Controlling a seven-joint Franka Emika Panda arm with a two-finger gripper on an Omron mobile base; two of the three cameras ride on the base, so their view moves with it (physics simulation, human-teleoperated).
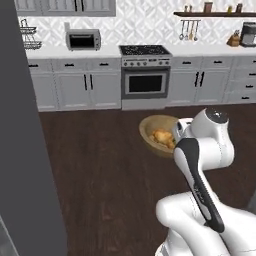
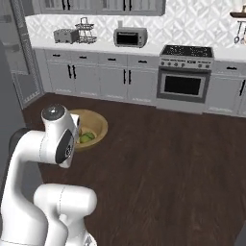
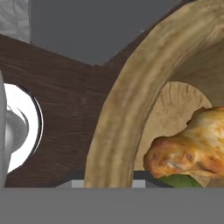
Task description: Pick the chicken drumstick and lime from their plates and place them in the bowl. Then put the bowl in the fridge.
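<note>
Bowl loaded and carried toward the fridge

The pincer is closed on the rim of the bowl (image 3: 118,113), in which the chicken drumstick (image 3: 192,146) and lime (image 2: 85,138) are held above the floor; next, the fridge (image 1: 22,150) is to be faced and a shelf reached.

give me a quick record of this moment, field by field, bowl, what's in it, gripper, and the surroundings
bowl: wooden bowl carried in the air over the dark wood floor
contents: chicken drumstick and lime both inside
gripper: shut on the bowl's wall, hidden behind the arm in both base views
fridge: grey panel at the left of the left base view
background: oven and microwave on the far wall
</note>
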